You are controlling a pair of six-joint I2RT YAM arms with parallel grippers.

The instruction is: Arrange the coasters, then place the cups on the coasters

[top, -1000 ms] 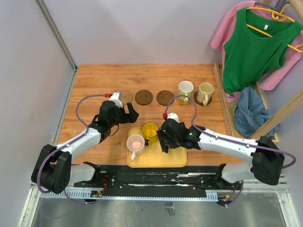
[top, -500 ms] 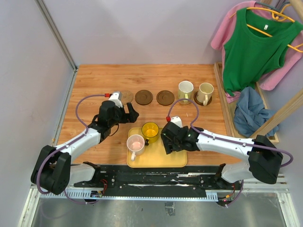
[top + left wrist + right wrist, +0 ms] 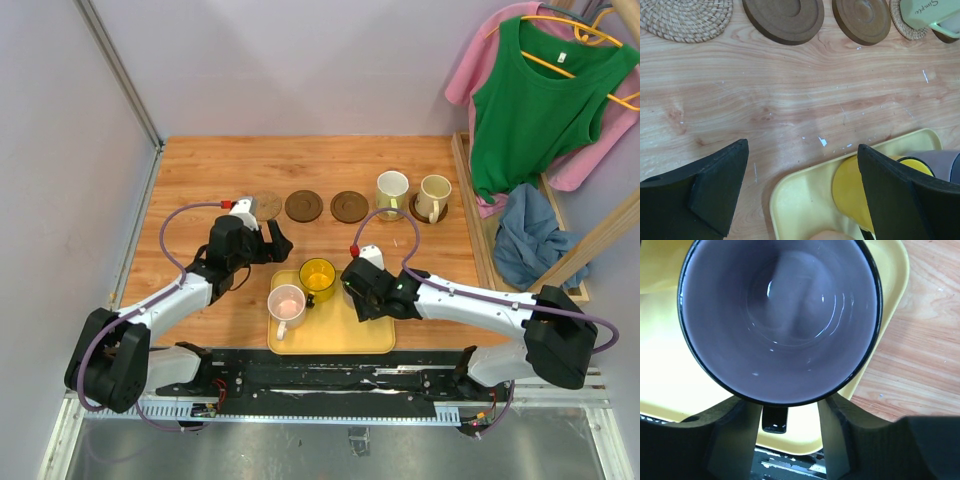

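My right gripper is over the yellow tray, its fingers on either side of the black handle of the grey-purple cup. A gap shows on the handle's right side. My left gripper hangs open above the tray's far-left corner, holding nothing. The yellow cup and the pink cup stand in the tray. Three bare coasters lie in a row: a tan woven one and two dark brown. The pale green cup and the cream cup stand on coasters.
A wooden rack with a blue cloth stands to the right of the table. Green and pink shirts hang above it. A metal post marks the back left corner.
My right gripper has shifted a little over the tray and its jaws have narrowed around the grey-purple cup's handle. The left arm has stayed still.
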